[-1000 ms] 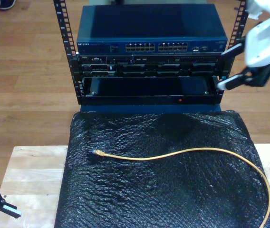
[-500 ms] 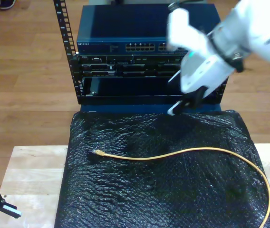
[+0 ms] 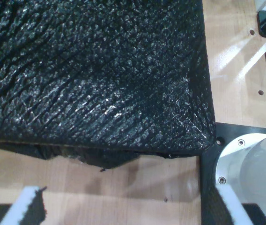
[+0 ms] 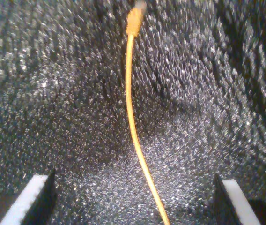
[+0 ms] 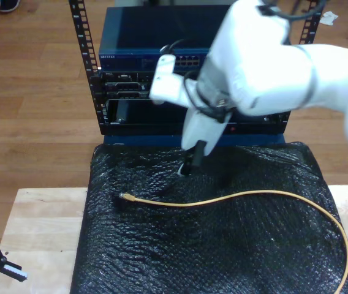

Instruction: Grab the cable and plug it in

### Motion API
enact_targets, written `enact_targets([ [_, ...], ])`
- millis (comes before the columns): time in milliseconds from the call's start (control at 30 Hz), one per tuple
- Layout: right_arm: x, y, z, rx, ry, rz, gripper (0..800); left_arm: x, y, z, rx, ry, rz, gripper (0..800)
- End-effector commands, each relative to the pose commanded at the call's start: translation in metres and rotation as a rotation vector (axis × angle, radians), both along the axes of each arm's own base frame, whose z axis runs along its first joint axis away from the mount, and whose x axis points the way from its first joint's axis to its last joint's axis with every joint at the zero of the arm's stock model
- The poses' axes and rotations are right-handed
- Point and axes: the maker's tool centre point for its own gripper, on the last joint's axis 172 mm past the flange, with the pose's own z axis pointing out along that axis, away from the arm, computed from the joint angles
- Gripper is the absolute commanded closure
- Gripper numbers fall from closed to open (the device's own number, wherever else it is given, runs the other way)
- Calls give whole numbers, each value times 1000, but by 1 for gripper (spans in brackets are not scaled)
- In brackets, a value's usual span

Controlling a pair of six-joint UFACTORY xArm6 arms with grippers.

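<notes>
The thin yellow-orange network cable [image 5: 247,195] lies across the crinkled black plastic sheet [image 5: 223,257] at the exterior view's centre, its clear plug [image 5: 125,197] toward the left. Above it the second gripper [image 4: 135,197] hangs with its jaws wide apart, empty, the cable [image 4: 132,117] running between its white fingertips [image 4: 30,199]. The first gripper [image 3: 123,206] also sits spread and empty. Closing too far from the plug could leave the tip floppy and hard to aim.

Brown wooden floor [image 5: 33,110] is stretching around the dark equipment rack [image 5: 100,73]; a pale wooden surface [image 5: 39,226] is lying before it.
</notes>
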Motion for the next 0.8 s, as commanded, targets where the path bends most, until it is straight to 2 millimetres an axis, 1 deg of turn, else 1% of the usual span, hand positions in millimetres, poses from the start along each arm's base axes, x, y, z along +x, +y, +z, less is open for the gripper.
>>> enact_targets([
  [200, -1, 35, -37, -71, 36, -16, 21, 0, -1, -1, -6, 5, 0, 0],
  [333, -1, 51, -54, -89, 57, -43, 23, 0, -1, -1, -6, 6, 1, 0],
  [467, -5, 70, -73, -127, 63, -58, 23, -1, -1, -2, -7, 7, 1, 0],
  [533, -5, 70, -86, -154, 68, -86, 23, 0, -1, -1, -6, 6, 1, 0],
  [633, -5, 70, -99, -195, 61, -128, 24, -1, -1, -2, -7, 7, 1, 0],
  [767, 2, 70, -116, -244, 42, -140, 27, 0, -1, -1, -6, 6, 1, 0],
  [800, 4, 72, -117, -245, 41, -140, 28, 0, -1, -1, -6, 7, 2, 0],
])
